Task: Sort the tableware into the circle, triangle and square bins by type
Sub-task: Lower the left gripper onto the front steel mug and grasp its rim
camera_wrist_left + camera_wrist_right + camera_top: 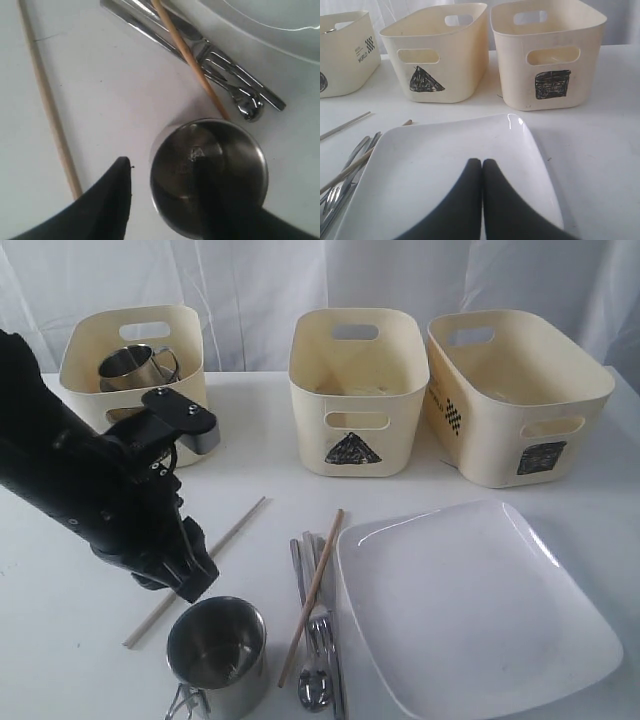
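A steel handled cup [217, 648] stands near the table's front edge. My left gripper [193, 582] hangs just above and left of it. In the left wrist view the gripper [162, 167] is open above the cup, with both fingers still clear of the rim. A second steel cup [135, 365] lies in the circle bin [95, 360]. The triangle bin [358, 390] and the wider square bin [515, 390] stand to its right. My right gripper [482, 163] is shut and empty over the white square plate [435, 170]. It is out of the exterior view.
One chopstick [200, 565] lies left of the cup. Another chopstick [312, 580] rests across the steel fork, spoon and knife [318, 640] beside the plate [470, 610]. Neither bowl shows clearly in any view.
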You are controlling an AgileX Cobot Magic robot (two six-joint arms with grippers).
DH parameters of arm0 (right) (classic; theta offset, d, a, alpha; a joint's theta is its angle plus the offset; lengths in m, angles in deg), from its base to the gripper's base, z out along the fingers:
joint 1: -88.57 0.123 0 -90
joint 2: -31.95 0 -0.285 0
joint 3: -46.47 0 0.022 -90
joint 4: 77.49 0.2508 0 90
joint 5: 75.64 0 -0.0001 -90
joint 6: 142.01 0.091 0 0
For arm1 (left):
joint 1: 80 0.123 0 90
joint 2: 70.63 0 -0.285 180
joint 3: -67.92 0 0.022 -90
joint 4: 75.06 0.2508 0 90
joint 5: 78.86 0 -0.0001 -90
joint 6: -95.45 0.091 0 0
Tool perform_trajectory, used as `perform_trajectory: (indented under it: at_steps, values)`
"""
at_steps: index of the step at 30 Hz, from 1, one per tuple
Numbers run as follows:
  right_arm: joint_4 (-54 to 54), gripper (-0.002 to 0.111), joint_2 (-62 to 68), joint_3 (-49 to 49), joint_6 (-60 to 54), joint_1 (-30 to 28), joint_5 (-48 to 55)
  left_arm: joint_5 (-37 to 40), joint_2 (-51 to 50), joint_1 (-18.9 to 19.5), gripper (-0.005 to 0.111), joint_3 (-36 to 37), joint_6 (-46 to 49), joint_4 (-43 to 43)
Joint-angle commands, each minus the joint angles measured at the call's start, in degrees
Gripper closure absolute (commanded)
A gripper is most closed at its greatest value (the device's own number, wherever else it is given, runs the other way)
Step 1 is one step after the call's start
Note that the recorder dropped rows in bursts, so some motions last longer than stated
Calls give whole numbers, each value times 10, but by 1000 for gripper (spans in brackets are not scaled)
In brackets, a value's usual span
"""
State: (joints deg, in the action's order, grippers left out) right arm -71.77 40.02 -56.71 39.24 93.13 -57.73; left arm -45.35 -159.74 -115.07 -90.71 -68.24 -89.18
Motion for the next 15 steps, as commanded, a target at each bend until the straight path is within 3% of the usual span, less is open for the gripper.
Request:
perform_trajectory:
  at_steps: [1, 15]
  values:
    - [1, 108, -3, 4, 1, 1, -8, 10, -17, -17, 61, 5, 5, -9]
    - [1, 108, -3, 4, 1, 1, -8, 11, -83, -17, 61, 5, 6, -12]
